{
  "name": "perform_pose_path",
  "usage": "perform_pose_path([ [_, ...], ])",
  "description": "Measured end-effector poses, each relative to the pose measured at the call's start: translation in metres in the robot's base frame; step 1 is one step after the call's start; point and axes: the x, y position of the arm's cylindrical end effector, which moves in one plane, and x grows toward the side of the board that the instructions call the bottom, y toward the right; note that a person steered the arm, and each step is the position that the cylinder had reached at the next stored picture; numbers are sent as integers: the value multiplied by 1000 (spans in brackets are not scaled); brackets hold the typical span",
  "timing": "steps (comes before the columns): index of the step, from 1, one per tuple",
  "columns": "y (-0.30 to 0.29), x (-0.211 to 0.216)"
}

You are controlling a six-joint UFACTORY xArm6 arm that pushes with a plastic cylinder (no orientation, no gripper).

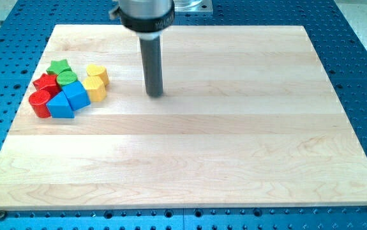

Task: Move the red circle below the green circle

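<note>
My tip [155, 94] rests on the wooden counter [234, 160], touching nothing; there are no jaws on this rod, so no jaw state can be told. All the blocks huddle well off to the tip's left in the view. The red circle [40, 103] sits at the cluster's lower-left edge, against the blue triangle [60, 105]. The green circle [67, 79] lies up and right of it, the blue cube [76, 94] just beneath. I judge the push not yet begun.
</note>
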Motion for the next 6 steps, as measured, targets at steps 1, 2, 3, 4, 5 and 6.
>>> perform_pose_path([
  [1, -71, 80],
  [2, -174, 122],
  [3, -239, 116],
  [4, -251, 81],
  [5, -251, 46],
  [6, -248, 26],
])
